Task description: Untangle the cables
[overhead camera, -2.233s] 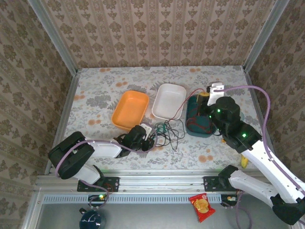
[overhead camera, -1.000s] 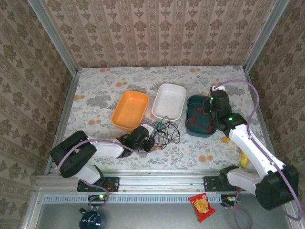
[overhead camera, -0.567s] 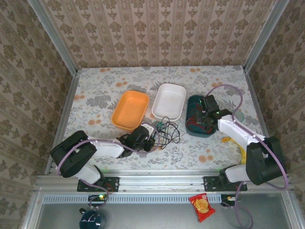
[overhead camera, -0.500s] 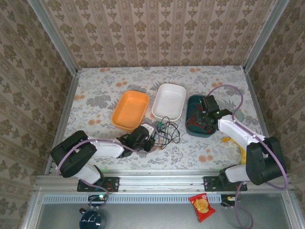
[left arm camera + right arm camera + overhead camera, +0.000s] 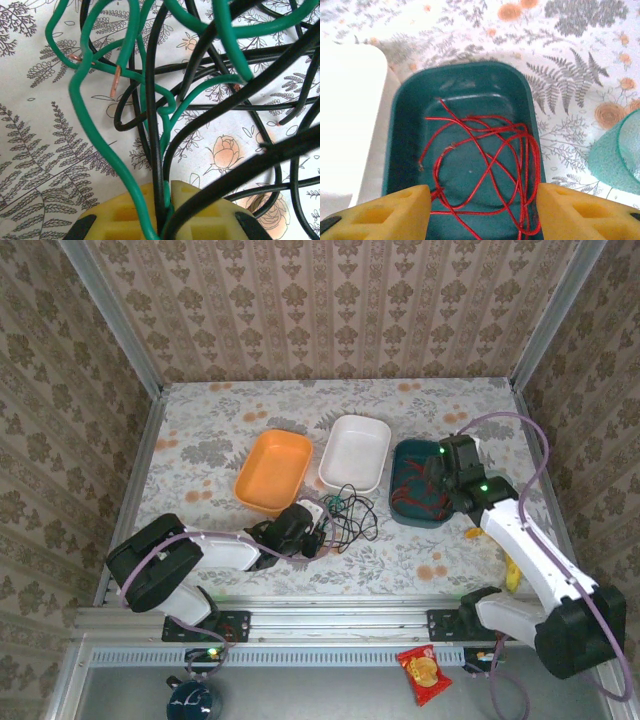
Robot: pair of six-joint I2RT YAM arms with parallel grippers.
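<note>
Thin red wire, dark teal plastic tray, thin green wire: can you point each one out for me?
thin red wire (image 5: pixel 522 131), right wrist view, bunched strands at right.
dark teal plastic tray (image 5: pixel 470 77), right wrist view, far wall.
thin green wire (image 5: pixel 223 35), left wrist view, upper strand.

cable (image 5: pixel 470 118) in right tray (image 5: pixel 400 130), tangle (image 5: pixel 348 518) before middle tray (image 5: pixel 355 452)

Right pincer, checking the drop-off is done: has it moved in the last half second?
Yes. The right pincer has drawn back from over the teal tray's middle toward its right rim; the red cable lies inside.
</note>
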